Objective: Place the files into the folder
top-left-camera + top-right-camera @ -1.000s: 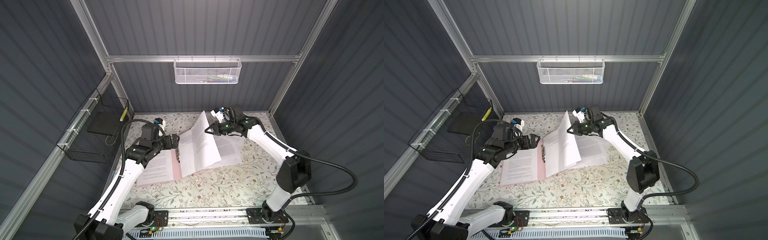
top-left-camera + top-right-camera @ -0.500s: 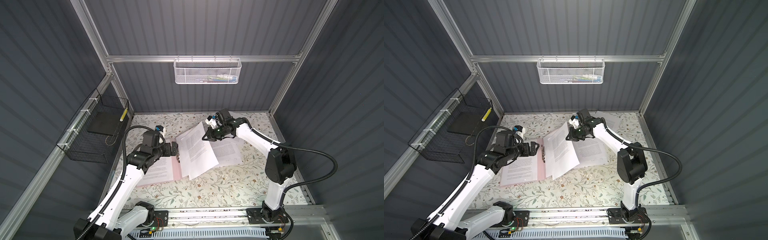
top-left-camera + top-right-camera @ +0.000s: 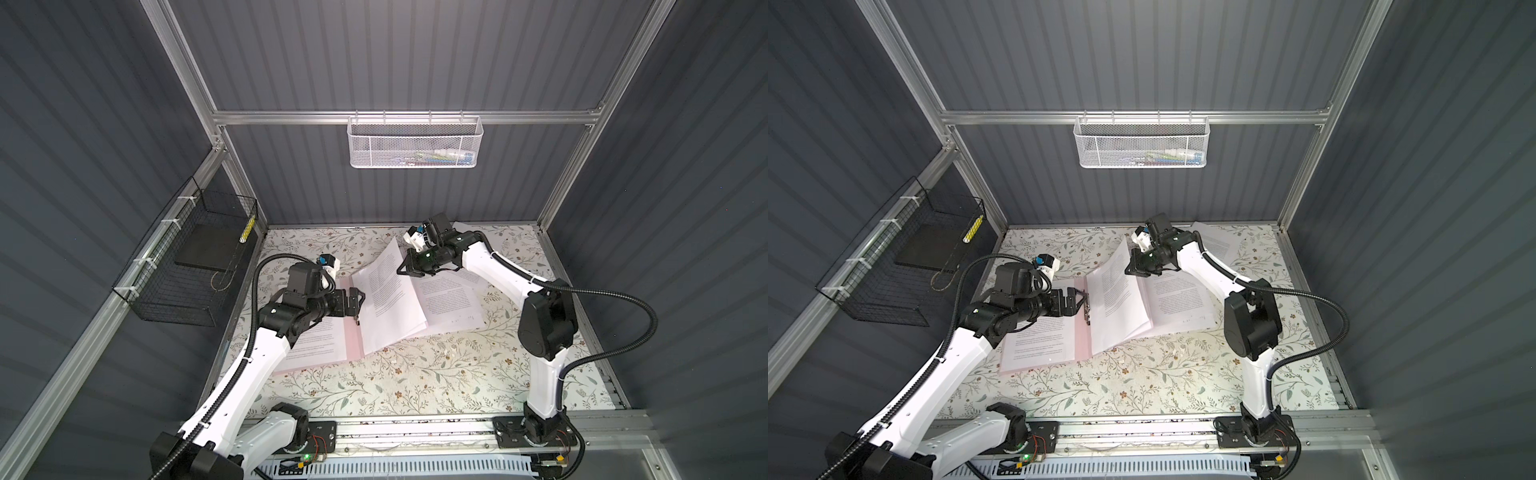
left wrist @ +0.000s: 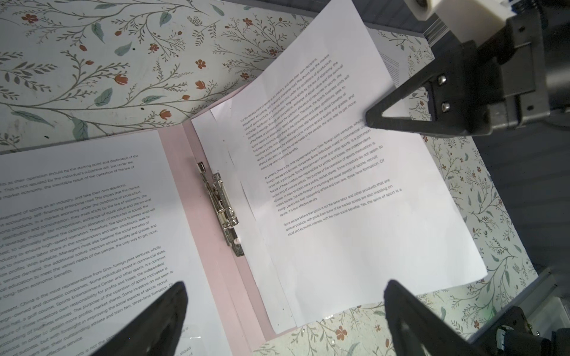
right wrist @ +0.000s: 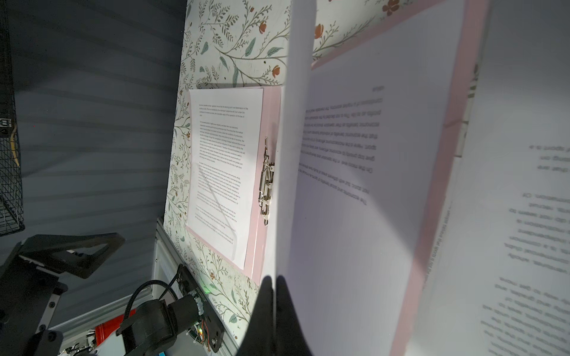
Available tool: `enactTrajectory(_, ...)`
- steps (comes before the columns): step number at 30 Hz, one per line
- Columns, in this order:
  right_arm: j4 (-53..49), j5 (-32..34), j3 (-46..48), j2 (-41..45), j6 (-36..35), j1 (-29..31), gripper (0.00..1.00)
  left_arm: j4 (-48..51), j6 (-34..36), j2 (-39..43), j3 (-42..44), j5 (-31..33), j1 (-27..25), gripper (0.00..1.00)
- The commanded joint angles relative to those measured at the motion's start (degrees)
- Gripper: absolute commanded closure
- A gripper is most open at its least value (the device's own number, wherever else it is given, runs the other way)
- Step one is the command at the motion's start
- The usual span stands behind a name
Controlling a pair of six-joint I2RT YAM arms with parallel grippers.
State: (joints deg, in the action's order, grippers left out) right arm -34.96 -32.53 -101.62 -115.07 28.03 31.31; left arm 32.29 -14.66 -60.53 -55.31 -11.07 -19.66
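Observation:
The pink folder (image 3: 354, 340) (image 3: 1084, 336) lies open on the table, with its silver clip (image 4: 220, 203) (image 5: 266, 182) at the spine. One printed sheet (image 3: 320, 345) (image 3: 1038, 340) rests flat on its left half. My right gripper (image 3: 401, 272) (image 3: 1128, 271) (image 5: 273, 279) is shut on the far edge of the files (image 3: 390, 299) (image 3: 1121, 303) (image 4: 339, 185). It holds them tilted over the folder's right half. My left gripper (image 3: 359, 301) (image 3: 1082, 302) (image 4: 285, 286) hovers open just above the clip, holding nothing.
More printed sheets (image 3: 451, 299) (image 3: 1217, 243) lie under and behind the right arm on the floral table (image 3: 415, 374). A white mesh basket (image 3: 413, 143) hangs on the back wall. A black wire basket (image 3: 187, 266) holding a black slab (image 3: 208, 249) hangs on the left wall.
The right gripper has swung the held files down and leftward, so they lie flatter over the folder. The left gripper has moved nearer the clip, still open.

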Motion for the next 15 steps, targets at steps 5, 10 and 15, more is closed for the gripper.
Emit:
enactTrajectory(5, -1.1, 0.3, -1.6, -1.4, 0.6, 0.7, 1.0, 0.6, 1.1, 0.5, -0.2, -1.3, 0.4, 0.0)
enactTrajectory(10, -0.8, 0.5, -1.5, -1.6, 1.0, 0.9, 1.0, 0.7, 1.1, 0.6, -0.2, -1.2, 0.3, 0.0)
enactTrajectory(15, 0.2, 0.2, -1.4, -2.1, 1.9, 1.2, 1.0, 0.6, 1.1, 0.6, -0.1, -1.3, 0.3, 0.0)
